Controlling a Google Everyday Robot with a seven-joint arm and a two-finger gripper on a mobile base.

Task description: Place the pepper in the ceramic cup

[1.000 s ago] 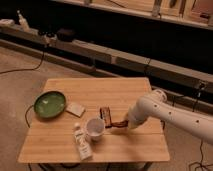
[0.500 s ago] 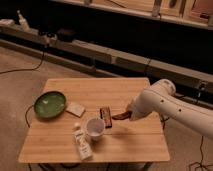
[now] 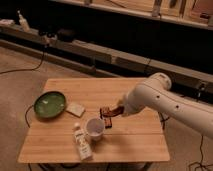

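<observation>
The white ceramic cup (image 3: 95, 128) stands upright on the wooden table (image 3: 130, 140), near the front middle. My gripper (image 3: 115, 111) reaches in from the right on a white arm (image 3: 160, 102). It hovers just right of and above the cup. It is shut on the small reddish-brown pepper (image 3: 111, 111), which is held off the table, over the flat dark bar (image 3: 106, 120).
A wide green bowl (image 3: 50, 104) sits at the table's left edge, with a small pale square pad (image 3: 76, 109) beside it. A white labelled bottle (image 3: 81, 142) lies left of the cup at the front. Cables run on the floor at left.
The gripper has risen from the table surface with the pepper and shifted a little left, towards the cup. The cup, bar, bottle and bowl have not moved.
</observation>
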